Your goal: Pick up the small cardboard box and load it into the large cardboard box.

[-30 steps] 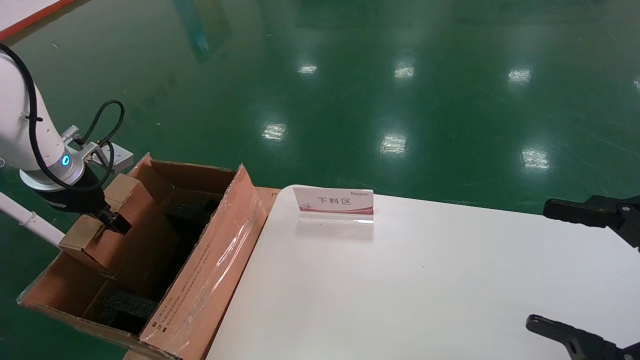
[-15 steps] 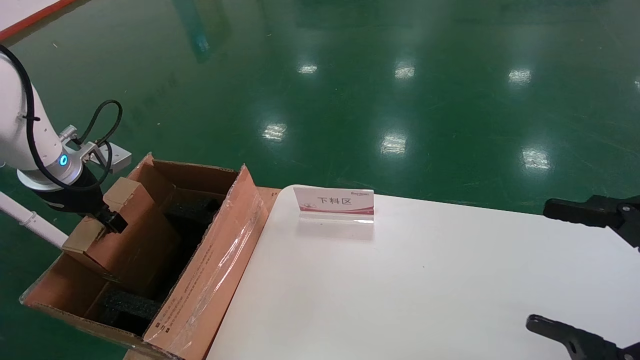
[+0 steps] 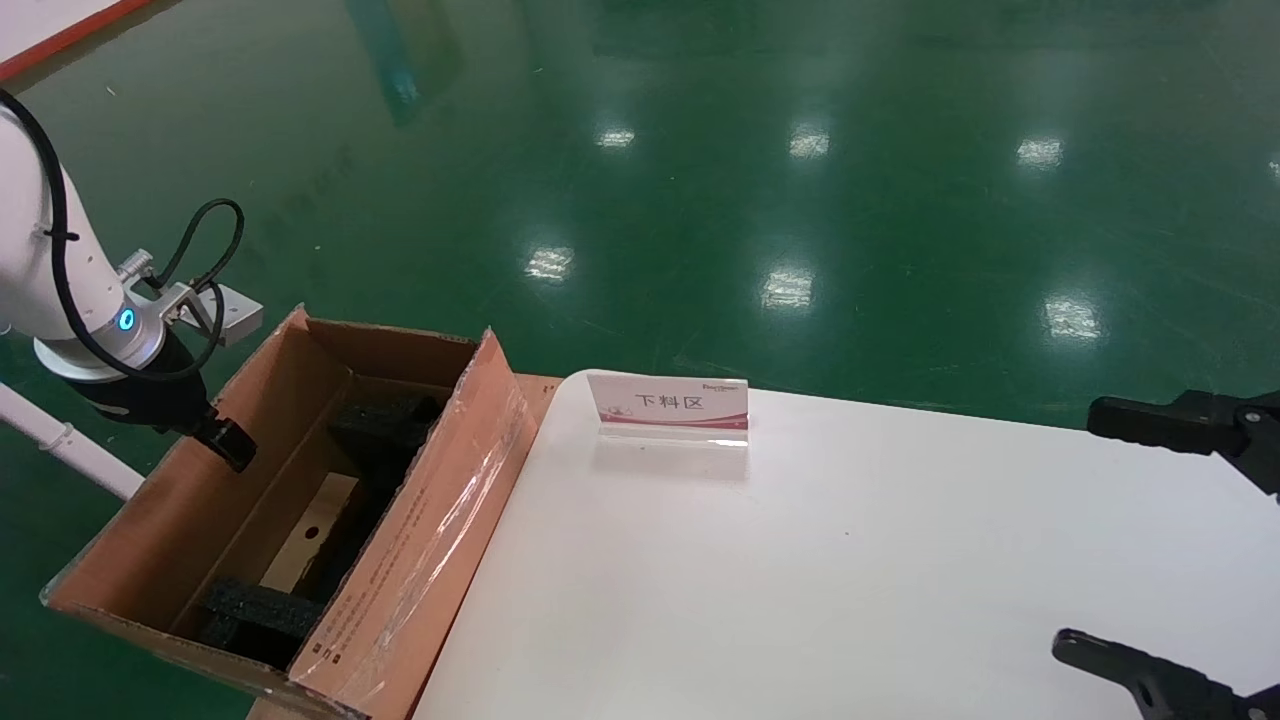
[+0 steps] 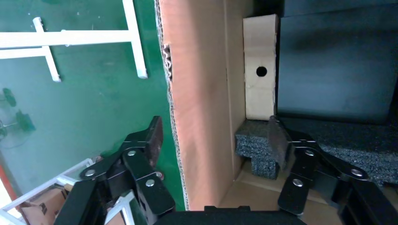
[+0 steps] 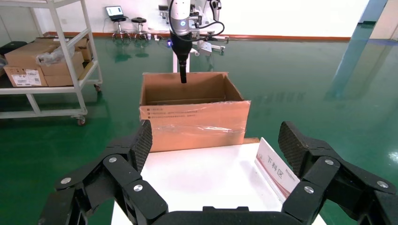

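Head view places the left gripper (image 3: pixel 228 443) at the large cardboard box's (image 3: pixel 400 560) far wall, fingers spread and empty. The small cardboard box (image 3: pixel 312 530) lies on the floor inside, between foam blocks (image 3: pixel 250 612). Withdrawal is best straight upward, since the fingers straddle that wall, as only the left wrist view reveals. The right gripper (image 5: pixel 216 140) idles open above the table (image 3: pixel 850 560).
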### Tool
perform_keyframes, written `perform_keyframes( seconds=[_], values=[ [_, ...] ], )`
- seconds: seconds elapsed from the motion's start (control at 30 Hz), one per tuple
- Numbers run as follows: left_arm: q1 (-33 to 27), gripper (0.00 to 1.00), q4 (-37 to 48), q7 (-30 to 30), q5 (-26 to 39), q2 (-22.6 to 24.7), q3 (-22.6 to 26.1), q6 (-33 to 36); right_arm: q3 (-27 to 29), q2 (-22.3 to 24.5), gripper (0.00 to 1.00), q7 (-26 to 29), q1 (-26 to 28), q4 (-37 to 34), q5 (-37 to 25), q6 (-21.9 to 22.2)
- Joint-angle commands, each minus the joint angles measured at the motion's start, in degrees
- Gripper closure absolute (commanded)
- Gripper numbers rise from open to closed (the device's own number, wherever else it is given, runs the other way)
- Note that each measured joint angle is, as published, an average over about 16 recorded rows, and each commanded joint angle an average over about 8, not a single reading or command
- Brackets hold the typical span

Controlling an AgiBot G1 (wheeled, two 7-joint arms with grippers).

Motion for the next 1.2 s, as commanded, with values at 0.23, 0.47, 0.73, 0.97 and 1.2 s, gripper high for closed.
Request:
perform_keyframes(
  seconds=[0.23, 0.47, 0.73, 0.97, 1.2],
  values=[
    [-1.71, 0.00, -2.51, 1.27, -0.67, -0.83, -0.91, -0.69, -0.02, 0.00, 0.00, -0.01, 0.01, -0.03, 0.01, -0.01],
    [-6.08, 0.00, -9.65, 4.49, -3.50, -5.08, -3.98, -3.66, -0.04, 0.00, 0.00, -0.03, 0.03, -0.04, 0.02, -0.01],
    [-10.31, 0.00, -20.27, 8.28, -8.94, -11.73, -8.03, -7.05, -0.06, 0.01, 0.00, -0.04, 0.03, -0.04, 0.03, 0.00],
    [-11.14, 0.00, -24.79, 12.28, -14.66, -15.08, -10.46, -7.79, -0.08, 0.02, 0.00, -0.05, 0.04, -0.04, 0.04, 0.01],
    [-10.79, 0.00, -26.10, 14.20, -16.44, -15.90, -12.11, -7.77, -0.07, 0.02, 0.00, -0.06, 0.03, -0.06, 0.01, 0.02]
  ],
)
